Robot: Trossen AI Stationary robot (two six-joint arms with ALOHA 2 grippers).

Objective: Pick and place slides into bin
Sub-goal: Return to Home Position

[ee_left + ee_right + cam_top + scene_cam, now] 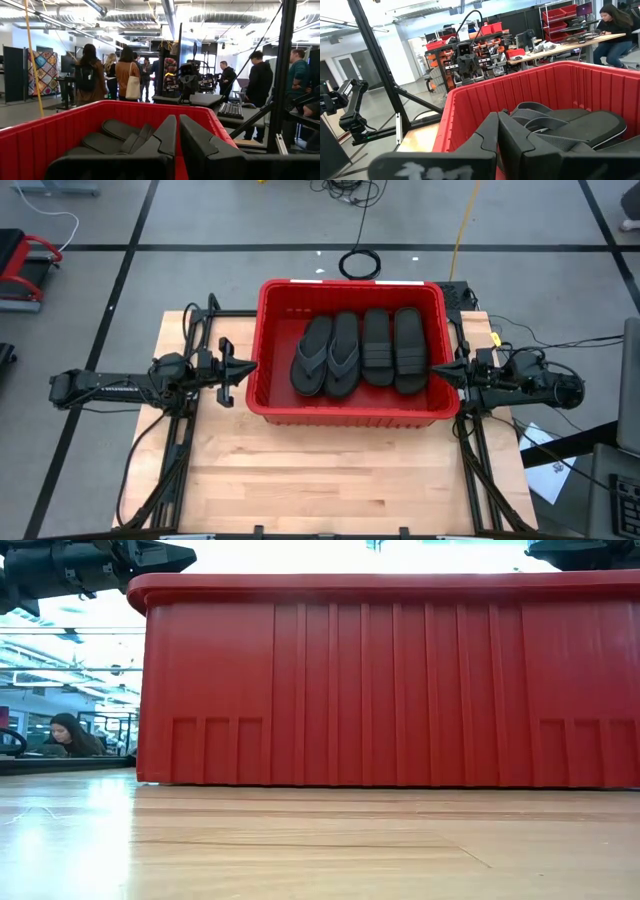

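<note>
Found slides (378, 348) inside bin (350, 284), toward 12 o'clock on table (300, 480). Noted left gripper (250, 367) at bin's 9 o'clock, right gripper (434, 369) at 3 o'clock, both clenched empty. Judged job done; calls for holding arms still.

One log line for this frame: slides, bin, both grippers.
slides: four visible, lying in bin | left gripper: shut, empty, at bin's left wall | right gripper: shut, empty, at bin's right wall

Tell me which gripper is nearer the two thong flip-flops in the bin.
Left. The left gripper is just outside the bin on the side where the flip-flops lie; the right gripper is at the opposite wall, beyond two strap slides.
</note>
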